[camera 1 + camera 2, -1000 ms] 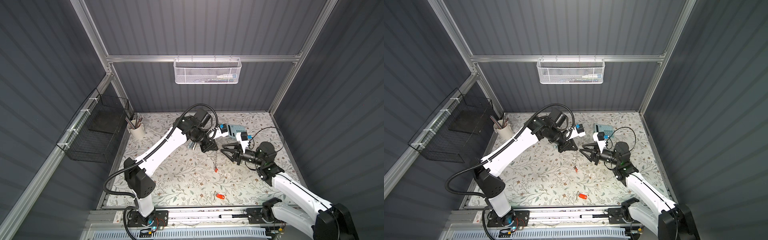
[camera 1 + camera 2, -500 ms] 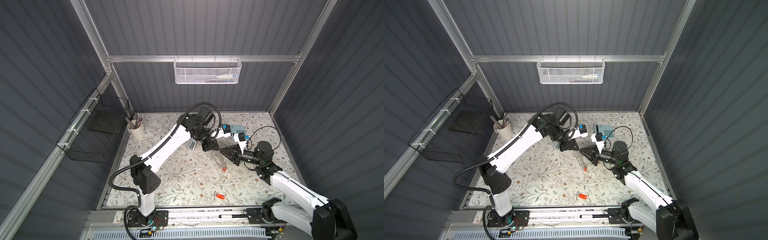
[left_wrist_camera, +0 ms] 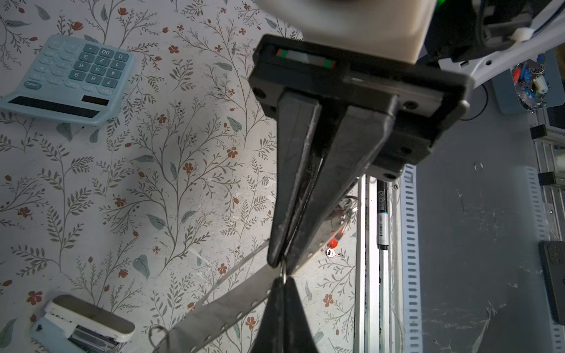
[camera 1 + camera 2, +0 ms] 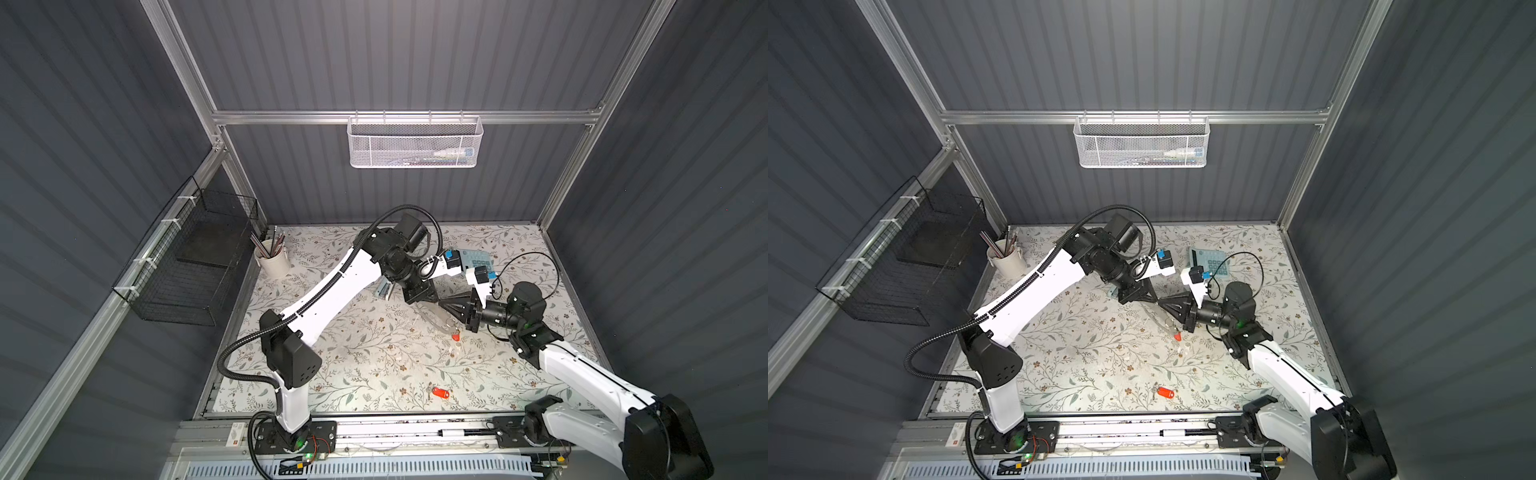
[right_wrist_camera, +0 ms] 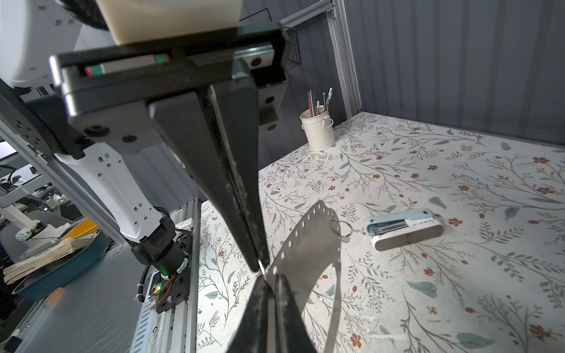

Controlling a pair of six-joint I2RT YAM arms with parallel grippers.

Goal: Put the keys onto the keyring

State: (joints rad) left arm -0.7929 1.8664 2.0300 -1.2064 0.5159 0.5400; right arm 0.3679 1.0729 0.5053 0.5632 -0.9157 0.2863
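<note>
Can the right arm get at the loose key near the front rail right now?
Probably not yet: the right gripper is closing on the keyring, opposite the left gripper. The key itself lies uncovered on the mat, with nothing around it.

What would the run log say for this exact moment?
left end effector: closed on keyring | right end effector: closing at its rim | one key: hanging from keyring | other key: on table

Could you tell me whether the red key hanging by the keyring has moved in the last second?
Yes. In both top views the hanging key has shifted right: it was left of the key lying on the table, now right of it.
</note>
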